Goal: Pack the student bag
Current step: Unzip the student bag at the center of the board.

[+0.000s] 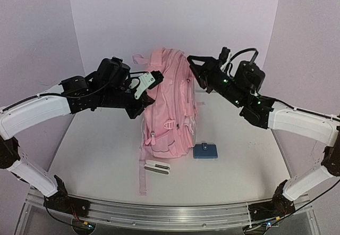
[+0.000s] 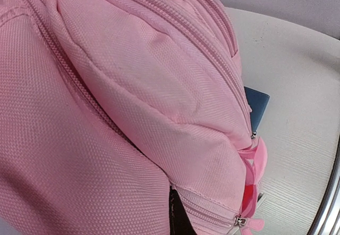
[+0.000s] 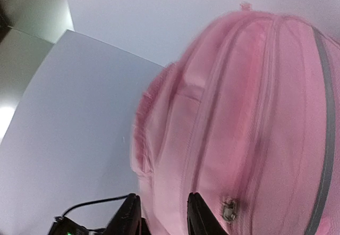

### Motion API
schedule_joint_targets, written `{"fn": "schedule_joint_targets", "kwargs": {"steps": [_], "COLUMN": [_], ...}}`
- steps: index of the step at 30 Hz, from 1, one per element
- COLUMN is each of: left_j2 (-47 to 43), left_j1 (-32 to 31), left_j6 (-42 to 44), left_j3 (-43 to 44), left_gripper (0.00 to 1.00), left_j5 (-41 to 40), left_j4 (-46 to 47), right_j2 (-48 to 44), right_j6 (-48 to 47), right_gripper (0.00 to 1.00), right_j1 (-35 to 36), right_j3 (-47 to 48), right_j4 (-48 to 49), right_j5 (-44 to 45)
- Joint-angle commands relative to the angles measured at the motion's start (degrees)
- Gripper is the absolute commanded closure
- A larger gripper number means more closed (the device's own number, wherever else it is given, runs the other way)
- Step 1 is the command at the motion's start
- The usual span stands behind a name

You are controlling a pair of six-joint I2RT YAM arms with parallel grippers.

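Observation:
The student bag [image 1: 167, 107], a large pink backpack, stands on the table with its front pockets toward me. My left gripper [image 1: 153, 80] presses into its upper left side. In the left wrist view the pink fabric [image 2: 133, 86] fills most of the frame, and one dark finger [image 2: 178, 216] shows wedged in a fold at the bottom edge. My right gripper [image 1: 192, 66] is at the bag's upper right. Its two fingers [image 3: 130, 213] stand apart with nothing between them. A metal zip pull [image 3: 229, 209] sits just right of them.
A small blue case [image 1: 205, 151] lies on the table at the bag's front right; it also shows in the left wrist view [image 2: 257, 105]. A white flat item [image 1: 158, 166] lies in front of the bag. A pink strap [image 1: 142, 176] trails toward the near edge.

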Motion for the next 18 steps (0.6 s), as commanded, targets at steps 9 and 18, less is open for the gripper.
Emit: {"fn": "schedule_joint_targets", "kwargs": {"steps": [9,18], "left_j2": [-4.09,-6.00], "left_j1": [9.43,11.96], "left_j6": [2.41,2.03], "left_j3": [-0.93,-2.72], "left_gripper": [1.00,1.00], "left_j5": [17.94,20.18], "left_j4": [-11.86,-9.59], "right_j2": [-11.55,-0.77], "right_j6": [-51.50,-46.15], "right_gripper": [0.36,0.33], "right_j1": [-1.06,-1.26], "right_j3": [11.80,20.78], "right_j4": [-24.29,-42.80], "right_j5": [-5.18,-3.70]}}
